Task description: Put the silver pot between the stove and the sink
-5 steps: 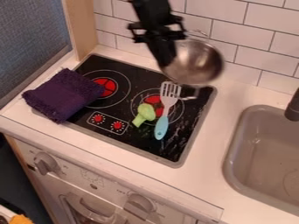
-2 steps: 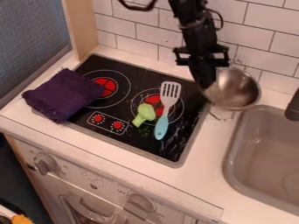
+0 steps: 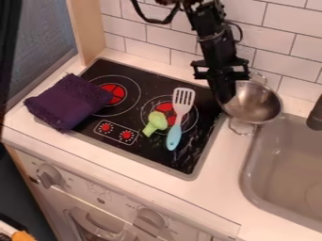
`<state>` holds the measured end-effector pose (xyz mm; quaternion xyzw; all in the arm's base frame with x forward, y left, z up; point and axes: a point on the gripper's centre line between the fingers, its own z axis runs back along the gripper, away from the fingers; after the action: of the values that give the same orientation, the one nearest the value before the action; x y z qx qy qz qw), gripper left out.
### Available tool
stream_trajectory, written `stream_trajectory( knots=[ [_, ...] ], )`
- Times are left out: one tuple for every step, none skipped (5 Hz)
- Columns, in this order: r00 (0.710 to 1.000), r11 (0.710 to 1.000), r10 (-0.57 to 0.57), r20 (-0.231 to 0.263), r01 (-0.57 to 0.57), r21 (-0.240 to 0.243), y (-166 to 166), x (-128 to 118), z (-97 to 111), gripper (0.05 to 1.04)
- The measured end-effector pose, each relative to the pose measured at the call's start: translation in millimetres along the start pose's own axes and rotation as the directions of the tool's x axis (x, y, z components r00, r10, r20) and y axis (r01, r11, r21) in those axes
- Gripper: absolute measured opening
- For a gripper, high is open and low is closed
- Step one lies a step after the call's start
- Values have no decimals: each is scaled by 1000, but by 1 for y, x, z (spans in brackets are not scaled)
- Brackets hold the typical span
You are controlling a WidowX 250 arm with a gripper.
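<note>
The gripper [image 3: 226,97] is closed on the left rim of the silver pot [image 3: 256,104], at the far end of the gap between stove [image 3: 151,84] and sink [image 3: 249,181]. Spatula [image 3: 176,134], green toy [image 3: 156,121] and purple cloth [image 3: 68,103] lie left.

Stove [image 3: 151,151] left, sink [image 3: 249,188] right, pot [image 3: 254,102] between; on stove, left to right, towel [image 3: 68,102], broccoli [image 3: 156,121], spatula [image 3: 175,135]

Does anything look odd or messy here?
Yes: the toy broccoli and spatula lie right on a stove burner with no pan, and pale flecks mark the black stovetop, perhaps scratches or grime.
</note>
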<state>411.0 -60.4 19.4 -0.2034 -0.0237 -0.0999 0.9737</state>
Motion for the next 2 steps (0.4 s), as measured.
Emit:
stream_trajectory(
  knots=[
    [1000, 1000, 4, -9, -3, 14, 1, -1, -2, 69],
    [1000, 1000, 11, -8, -11, 23, 2, -1, -3, 97]
  ],
)
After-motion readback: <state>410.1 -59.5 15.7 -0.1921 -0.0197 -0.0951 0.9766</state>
